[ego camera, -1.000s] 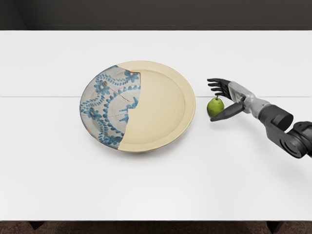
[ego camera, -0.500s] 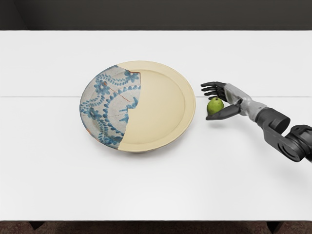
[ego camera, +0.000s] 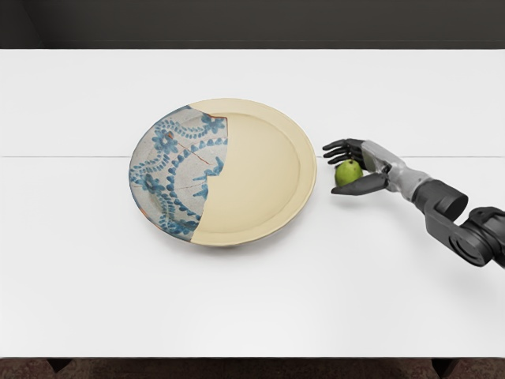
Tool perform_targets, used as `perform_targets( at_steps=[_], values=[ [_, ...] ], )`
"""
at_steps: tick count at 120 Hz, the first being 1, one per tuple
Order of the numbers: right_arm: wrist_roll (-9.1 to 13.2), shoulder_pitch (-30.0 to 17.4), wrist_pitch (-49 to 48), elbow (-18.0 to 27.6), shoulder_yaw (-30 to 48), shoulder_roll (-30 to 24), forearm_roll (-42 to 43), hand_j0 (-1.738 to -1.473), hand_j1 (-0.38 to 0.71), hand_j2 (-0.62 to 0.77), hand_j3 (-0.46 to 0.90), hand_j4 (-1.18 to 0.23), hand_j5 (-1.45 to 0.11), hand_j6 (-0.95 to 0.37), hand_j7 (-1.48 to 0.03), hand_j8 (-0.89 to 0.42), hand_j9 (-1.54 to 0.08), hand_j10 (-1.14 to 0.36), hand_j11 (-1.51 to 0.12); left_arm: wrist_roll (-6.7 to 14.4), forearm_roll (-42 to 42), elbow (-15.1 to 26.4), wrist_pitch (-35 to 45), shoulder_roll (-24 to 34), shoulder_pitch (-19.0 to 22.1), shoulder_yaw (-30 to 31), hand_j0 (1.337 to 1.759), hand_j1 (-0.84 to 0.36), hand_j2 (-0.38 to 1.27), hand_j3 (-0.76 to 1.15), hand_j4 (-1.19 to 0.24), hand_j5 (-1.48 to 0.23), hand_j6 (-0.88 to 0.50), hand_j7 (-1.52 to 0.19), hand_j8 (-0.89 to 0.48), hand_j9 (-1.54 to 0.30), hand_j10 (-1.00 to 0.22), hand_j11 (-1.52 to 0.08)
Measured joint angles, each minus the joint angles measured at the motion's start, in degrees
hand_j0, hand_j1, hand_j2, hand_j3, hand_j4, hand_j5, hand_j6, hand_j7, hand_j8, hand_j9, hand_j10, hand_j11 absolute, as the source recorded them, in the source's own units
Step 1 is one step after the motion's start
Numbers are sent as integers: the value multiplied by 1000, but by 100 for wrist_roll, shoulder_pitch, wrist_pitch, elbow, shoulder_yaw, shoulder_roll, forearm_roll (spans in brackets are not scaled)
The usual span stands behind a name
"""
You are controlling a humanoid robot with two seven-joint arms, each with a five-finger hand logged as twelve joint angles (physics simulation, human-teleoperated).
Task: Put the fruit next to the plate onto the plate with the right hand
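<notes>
A small green pear (ego camera: 349,172) stands on the white table just right of the plate (ego camera: 306,150), a wide cream dish with a blue-patterned grey patch on its left side. My right hand (ego camera: 334,169) reaches in from the right edge and brackets the pear. Its black fingers (ego camera: 339,148) stretch out behind and above the fruit, and the thumb (ego camera: 355,187) lies in front of it. The fingers stay extended rather than curled, so the hand is open around the pear. The pear rests on the table. The left arm is out of view.
The white table (ego camera: 252,300) stretches wide in front of and behind the plate. My right forearm (ego camera: 442,209) runs from the lower right edge to the hand. A dark wall lies beyond the table's far edge.
My right hand has slid left and slightly down, so the pear now sits deeper between fingers and thumb. The pear and the plate have not moved.
</notes>
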State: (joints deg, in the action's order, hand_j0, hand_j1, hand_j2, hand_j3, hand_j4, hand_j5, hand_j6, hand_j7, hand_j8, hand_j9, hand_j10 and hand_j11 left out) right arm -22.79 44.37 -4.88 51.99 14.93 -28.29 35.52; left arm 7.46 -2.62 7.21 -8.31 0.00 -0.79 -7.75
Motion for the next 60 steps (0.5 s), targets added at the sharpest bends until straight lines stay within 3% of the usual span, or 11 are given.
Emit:
perform_targets(
  at_steps=[38, 51, 60],
  values=[
    [-93, -79, 36, -131, -92, 15, 32, -1658, 224, -91, 0, -486, -623, -485, -625, -484, -623, -475, -633, 1, -1, 0, 1, 0, 0, 1, 1658, 348, 0, 0, -1, -1, -1, -1, -1, -1, -1, -1],
    [-155, -76, 18, -200, -116, 24, 19, -1658, 260, -96, 0, -516, -674, -520, -671, -489, -686, -576, -450, 2, -2, -1, 1, 0, 0, 4, 1658, 348, 0, 0, -1, -1, -1, -1, -1, -1, -1, -1],
    [-176, -73, 0, -221, -122, 24, 19, -1656, 274, -109, 0, -557, -729, -562, -727, -466, -748, -596, -444, 2, -3, -1, 1, 0, 0, 5, 1658, 348, 0, 0, -1, -1, -1, -1, -1, -1, -1, -1]
  ],
)
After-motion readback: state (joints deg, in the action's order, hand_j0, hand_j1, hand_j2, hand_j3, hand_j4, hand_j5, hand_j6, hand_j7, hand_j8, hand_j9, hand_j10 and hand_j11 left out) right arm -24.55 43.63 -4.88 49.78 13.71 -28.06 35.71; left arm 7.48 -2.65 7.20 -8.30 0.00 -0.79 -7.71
